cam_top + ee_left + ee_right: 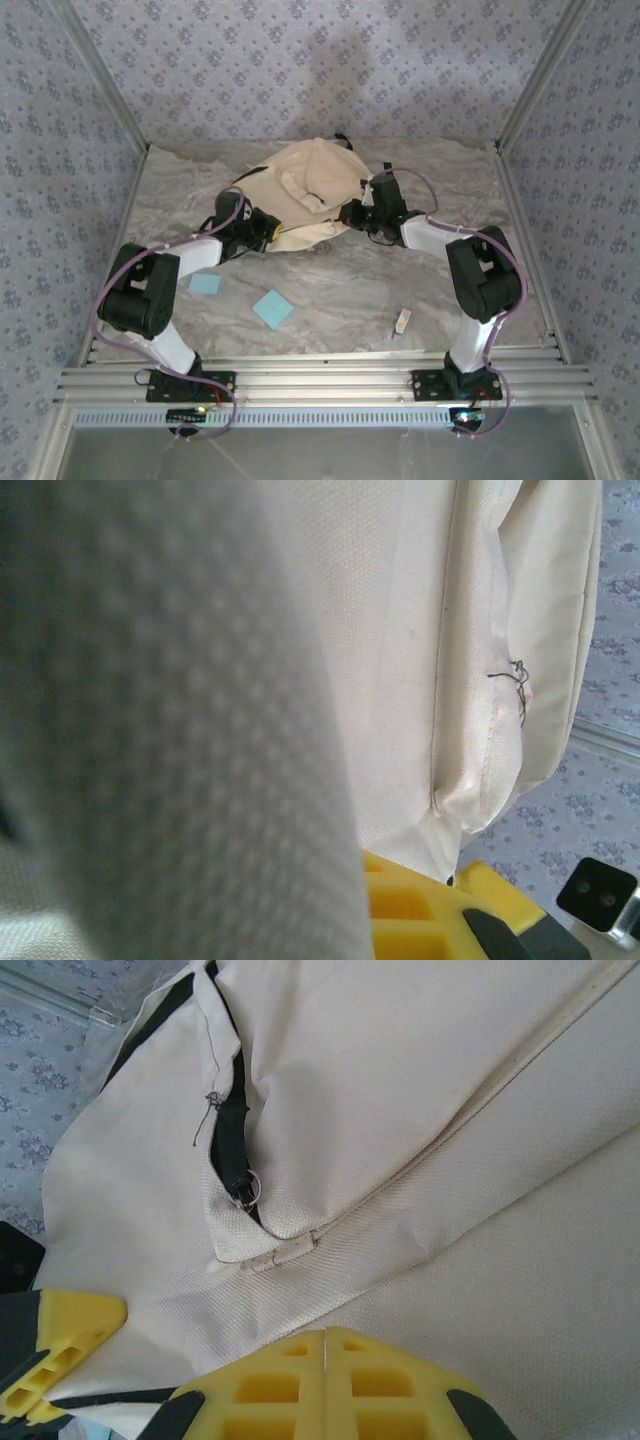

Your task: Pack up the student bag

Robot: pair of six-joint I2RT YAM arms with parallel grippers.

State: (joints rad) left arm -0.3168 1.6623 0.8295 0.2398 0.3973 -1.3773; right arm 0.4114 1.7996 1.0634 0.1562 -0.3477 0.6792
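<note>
Blue paper squares, two, lie nearest: a larger square [273, 308] and a smaller square [205, 284], with one pale block [402, 321] off to the right. Beyond them, the left gripper [265, 230] is clamped on the single student bag [305, 190], which lies at the far middle of the table [340, 285]. The right gripper [355, 213], fingers pressed together, touches its other side.

The left arm [150, 290] and right arm [482, 275] are built of bulky black joint housings joined by white links, with lilac cables [97, 308] looping from black base plates [190, 383]. The left tool [265, 230] and right tool [325, 1335] carry bright yellow finger pads [270, 1390] with rectangular recesses, with black toward the base.
</note>
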